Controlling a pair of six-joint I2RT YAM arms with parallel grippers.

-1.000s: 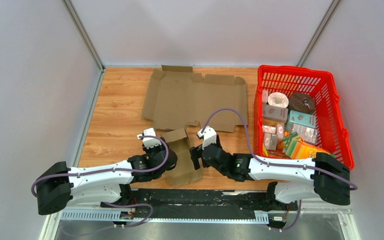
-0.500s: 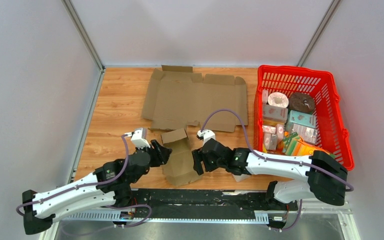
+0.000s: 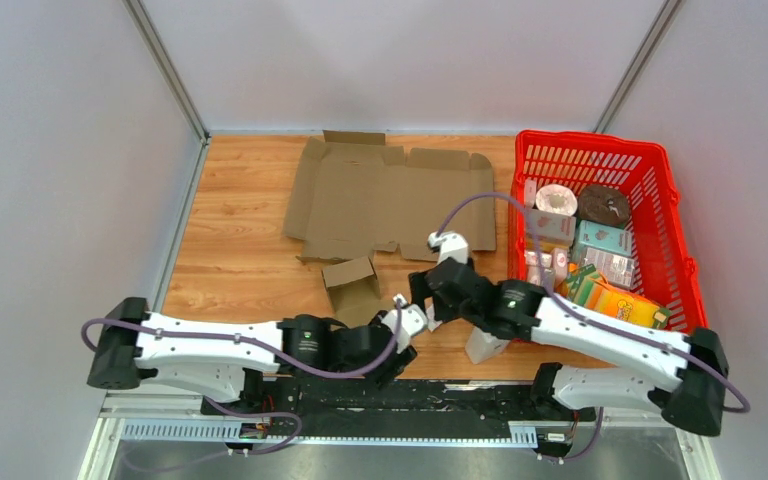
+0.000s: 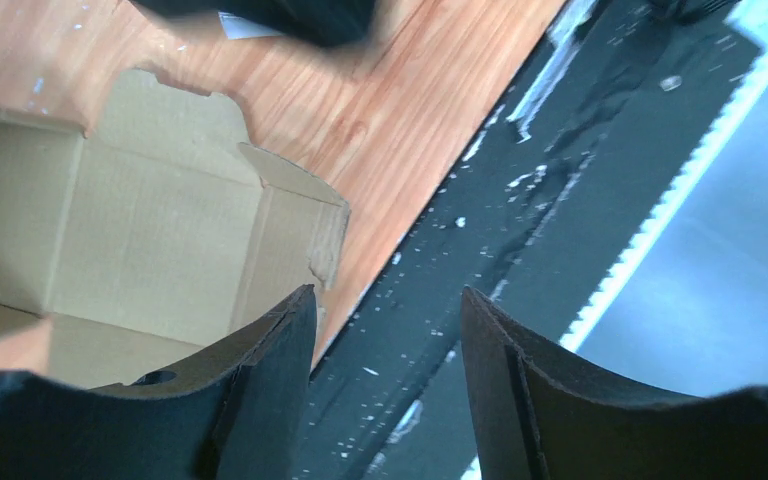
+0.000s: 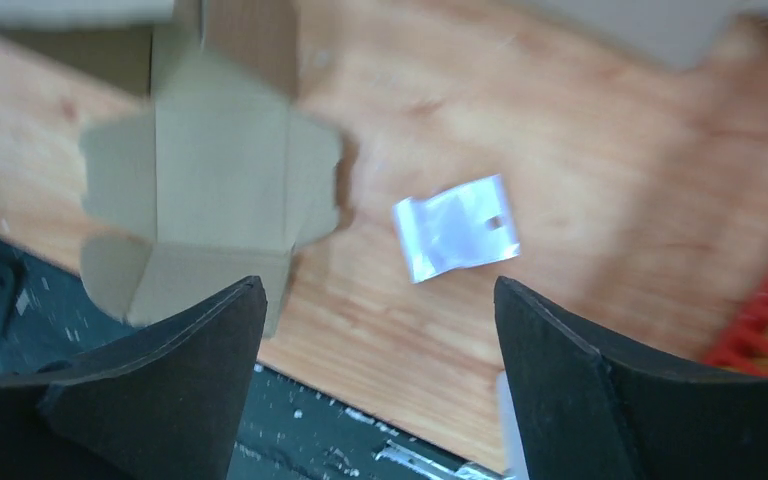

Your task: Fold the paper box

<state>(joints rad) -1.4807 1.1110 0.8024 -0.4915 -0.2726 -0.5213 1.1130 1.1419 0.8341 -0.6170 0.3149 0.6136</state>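
The small brown paper box (image 3: 353, 287) lies partly folded on the wooden table near its front edge, one flap standing up. It shows in the left wrist view (image 4: 140, 230) and in the right wrist view (image 5: 210, 190), flaps spread. My left gripper (image 3: 398, 352) is open and empty, above the table's near edge just right of the box; in its wrist view (image 4: 385, 292) it is over the black rail. My right gripper (image 3: 422, 300) is open and empty, above the table right of the box (image 5: 378, 285). Neither gripper touches the box.
A large flat cardboard blank (image 3: 390, 203) lies at the back of the table. A red basket (image 3: 685, 250) with several packaged goods stands on the right. A small white packet lies on the wood right of the box. The black rail (image 4: 520, 220) runs along the near edge.
Both grippers have come off the small box. My left arm swung right along the near edge and rose a little. My right gripper rose and drew back to the right.
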